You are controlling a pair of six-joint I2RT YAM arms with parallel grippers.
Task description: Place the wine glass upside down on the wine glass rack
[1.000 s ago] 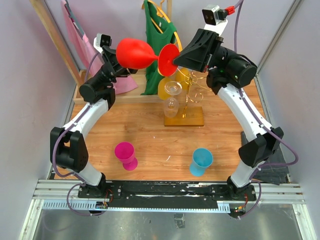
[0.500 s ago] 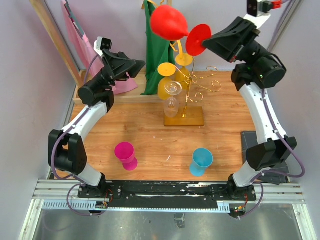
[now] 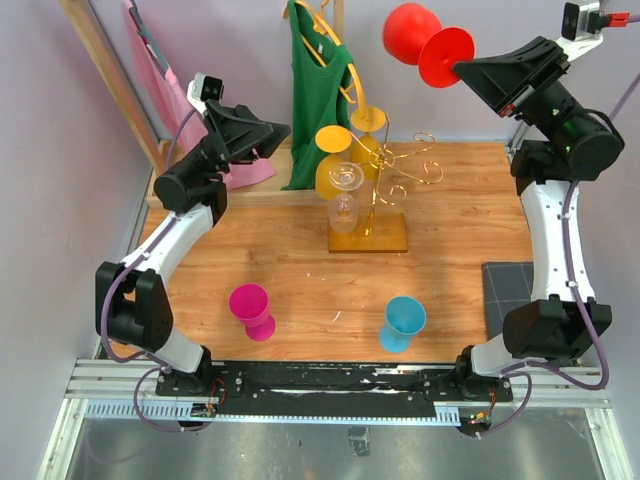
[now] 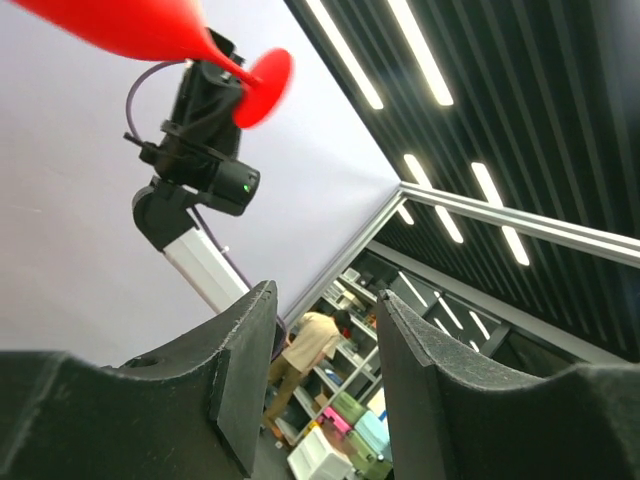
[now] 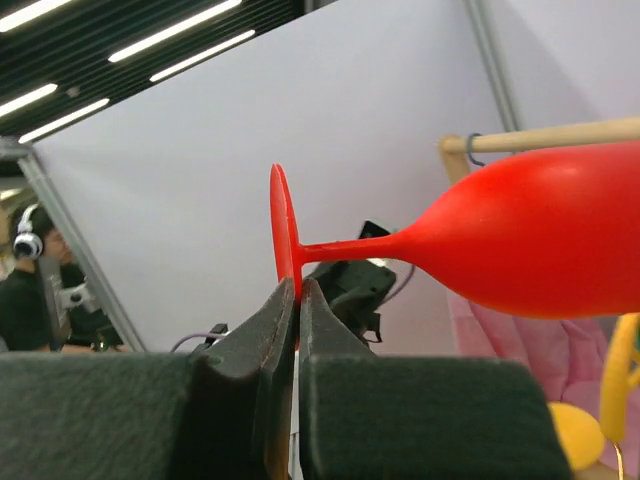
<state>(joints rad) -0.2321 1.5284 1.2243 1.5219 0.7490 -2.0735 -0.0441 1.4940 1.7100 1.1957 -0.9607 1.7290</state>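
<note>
My right gripper [image 3: 468,68] is shut on the foot of the red wine glass [image 3: 410,32] and holds it sideways, high at the back right, bowl pointing left. The right wrist view shows the jaws [image 5: 297,300] pinching the foot's edge, with the glass's bowl [image 5: 540,240] to the right. The gold wine glass rack [image 3: 372,200] stands at the table's back middle, below and left of the glass; yellow glasses and a clear glass [image 3: 344,195] hang on it. My left gripper [image 3: 275,132] is open and empty at the back left, pointing up; the glass [image 4: 130,25] shows in its view.
A wooden clothes frame with a green top [image 3: 318,90] and a pink garment [image 3: 175,105] stands behind the rack. A magenta cup [image 3: 250,308] and a blue cup [image 3: 403,322] stand near the front. A dark mat [image 3: 510,300] lies at the right edge.
My right arm has carried the red glass up and to the right, away from the left gripper, which let go of the bowl and stays open at the back left.
</note>
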